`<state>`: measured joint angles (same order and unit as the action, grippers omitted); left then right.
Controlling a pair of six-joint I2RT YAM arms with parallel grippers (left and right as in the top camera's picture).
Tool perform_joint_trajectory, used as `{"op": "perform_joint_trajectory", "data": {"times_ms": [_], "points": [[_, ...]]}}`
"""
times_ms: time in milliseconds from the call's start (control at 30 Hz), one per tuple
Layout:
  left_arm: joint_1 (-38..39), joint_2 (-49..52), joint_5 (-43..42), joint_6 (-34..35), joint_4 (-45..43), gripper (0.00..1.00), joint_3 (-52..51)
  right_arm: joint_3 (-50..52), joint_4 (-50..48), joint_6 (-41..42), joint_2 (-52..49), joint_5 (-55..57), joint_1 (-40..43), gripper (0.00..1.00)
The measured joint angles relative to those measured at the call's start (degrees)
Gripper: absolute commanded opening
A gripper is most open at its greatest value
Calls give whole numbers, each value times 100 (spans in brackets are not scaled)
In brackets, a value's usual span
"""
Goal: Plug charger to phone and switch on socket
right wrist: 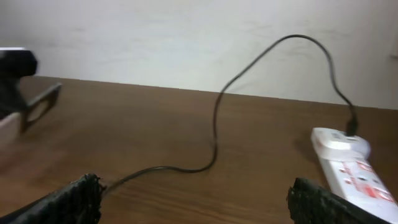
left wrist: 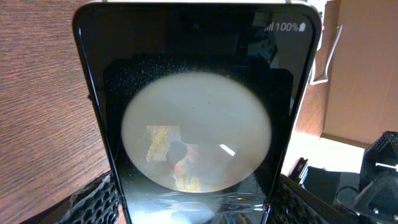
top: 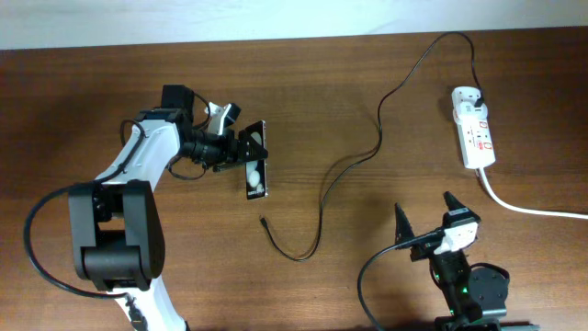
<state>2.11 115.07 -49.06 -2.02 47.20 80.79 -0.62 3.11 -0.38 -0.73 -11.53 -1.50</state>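
The black phone (top: 256, 164) is near the left arm, raised on its long edge, and it fills the left wrist view (left wrist: 196, 93) with a large pale round spot on its screen. My left gripper (top: 241, 150) (left wrist: 196, 202) is shut on it, a finger pressed to each long side. The charger (top: 322, 188) is a thin black cable; its plug sits in the white socket (top: 473, 129) and its tiny connector lies loose on the wood (top: 264, 220). My right gripper (top: 427, 216) (right wrist: 196, 205) stands open near the front edge, holding nothing, with the charger (right wrist: 216, 124) and the socket (right wrist: 351, 171) ahead of it.
The socket's thick white cord (top: 528, 208) runs off the right edge of the wooden table (top: 92, 92). The charger cable arches up at the back near the pale wall (right wrist: 186, 37).
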Motion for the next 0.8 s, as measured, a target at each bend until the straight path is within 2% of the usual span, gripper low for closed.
{"op": "perform_joint_trajectory", "data": {"times_ms": [100,200,300,467,533,600,633,667,800], "points": [[0,0,2,0,-4,68,0,-96,258,136,-15,-181,0,99],[0,0,20,-17,-17,68,0,-940,1381,297,-374,-210,0,99],[0,0,35,-17,-7,68,4,-2535,2201,402,-1327,-214,-2,99],[0,0,68,-20,-24,69,11,-5845,4553,634,-3995,-673,-4,99],[0,0,87,-20,-22,69,11,-6682,4986,640,-4922,-1152,-4,99],[0,0,103,-20,-20,69,11,-6922,4968,645,-5464,-1700,-2,99],[0,0,103,-20,-11,69,9,-6951,4937,647,-5698,-2004,-4,86],[0,0,103,-20,-15,68,11,-6972,4911,647,-6004,-2306,-4,82],[0,0,107,-20,-15,67,11,-6975,4957,684,-7093,-3003,-140,82]]}}
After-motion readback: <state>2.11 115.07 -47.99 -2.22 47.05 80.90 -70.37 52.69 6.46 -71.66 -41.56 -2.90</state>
